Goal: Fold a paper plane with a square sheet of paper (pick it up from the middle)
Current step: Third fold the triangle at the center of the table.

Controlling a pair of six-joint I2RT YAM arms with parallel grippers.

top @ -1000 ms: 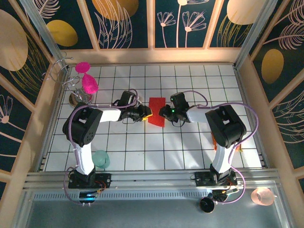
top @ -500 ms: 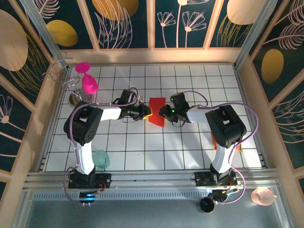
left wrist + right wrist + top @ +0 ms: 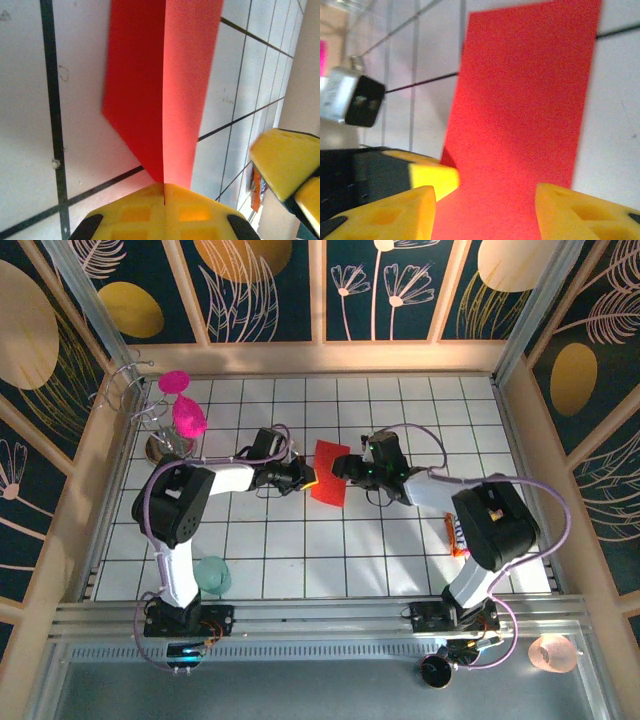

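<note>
The square sheet of paper [image 3: 328, 472], bright red, lies folded into a narrow strip with a centre ridge [image 3: 165, 85] and one slanted corner, mid-table on the white tiles. My left gripper [image 3: 308, 480] is shut on its near-left end, the yellow pads [image 3: 140, 210] pressed together on the ridge. My right gripper [image 3: 346, 466] hovers at the paper's right side, open. Its yellow fingers [image 3: 395, 215] straddle the red surface [image 3: 525, 100] without pinching it. The left gripper's yellow tip [image 3: 427, 175] shows beside them.
One magenta goblet hangs on a wire rack at the back left. A teal cup [image 3: 212, 573] stands by the left arm's base. An orange item [image 3: 455, 535] lies under the right arm. Wooden walls ring the tiled floor [image 3: 300, 550].
My left gripper has closed on the paper's end. My right gripper has opened and let the paper go, and the right arm has shifted its elbow right and forward.
</note>
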